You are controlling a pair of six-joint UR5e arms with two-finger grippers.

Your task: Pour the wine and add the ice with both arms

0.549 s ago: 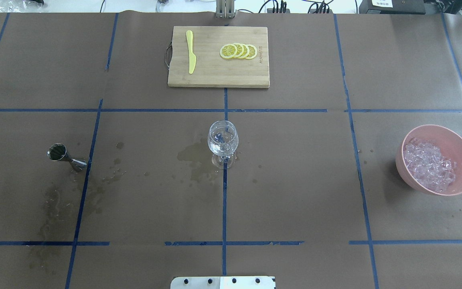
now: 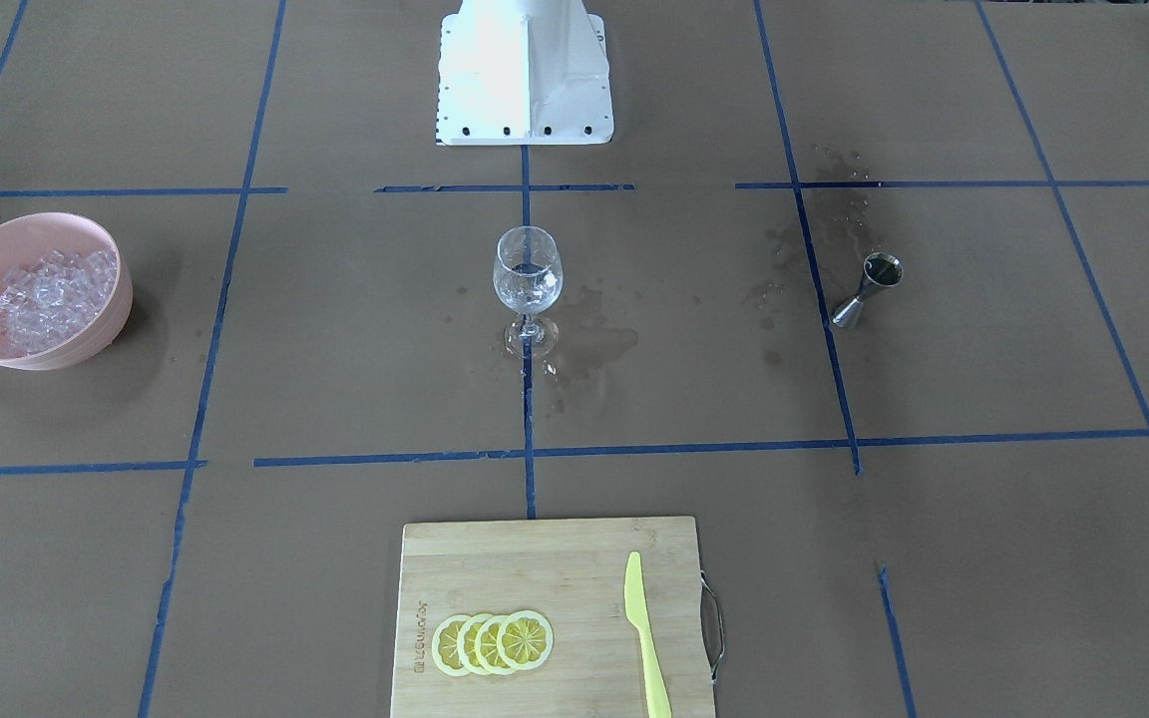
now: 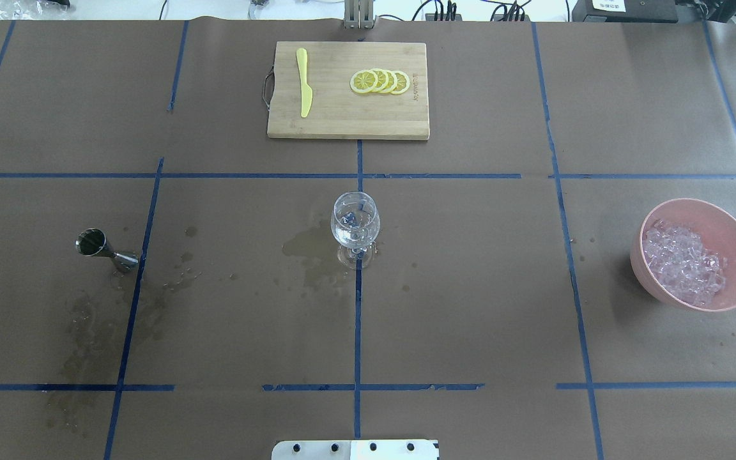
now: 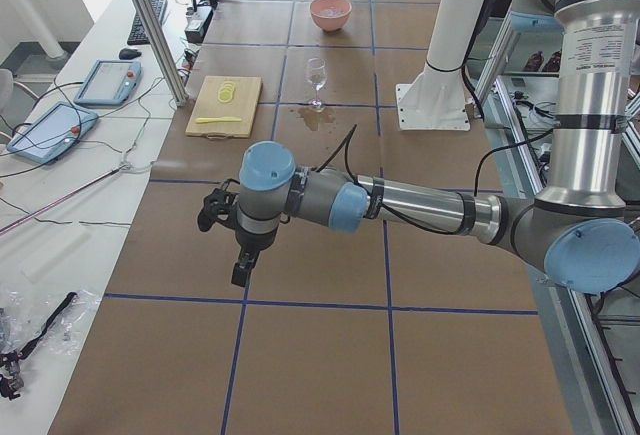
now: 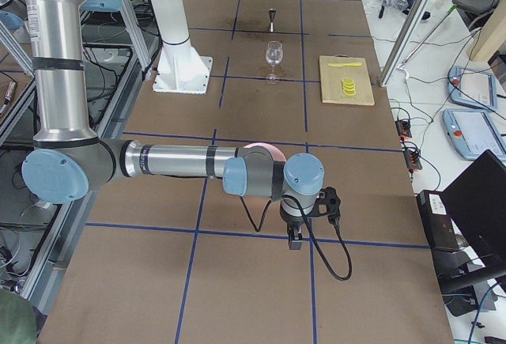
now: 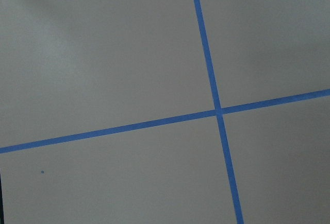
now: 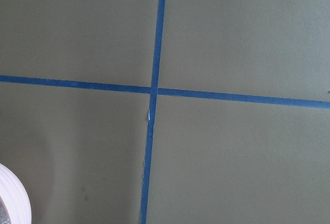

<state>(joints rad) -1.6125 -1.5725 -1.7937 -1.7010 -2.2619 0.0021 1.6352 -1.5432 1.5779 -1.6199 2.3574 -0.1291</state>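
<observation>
ice [image 3: 684, 265] should be released low over the glass [image 3: 355, 220], so nothing is splashed. the width of the left claw [image 4: 240, 275] and right claw [image 5: 294, 242] cannot be told.

This is a robotics lab, set up for recorded trials. The counter [image 3: 470, 287] is papered in brown and ruled into large squares with blue tape [image 3: 358, 319]. Two grey industrial arms with pale blue joint caps, the left arm [image 4: 420, 205] and the right arm [image 5: 174, 160], reach out over it. A white pedestal base [image 2: 525, 70] with a row of bolt holes stands on the robot's side. On a white side bench lie teach pendants [image 4: 108, 81], a keyboard [image 4: 158, 15], a mouse [image 4: 128, 53] and loose cables [image 4: 60, 195]. Aluminium frame posts [image 5: 411, 24] rise beside the counter, and a black monitor [image 5: 482, 202] sits near its end.
</observation>
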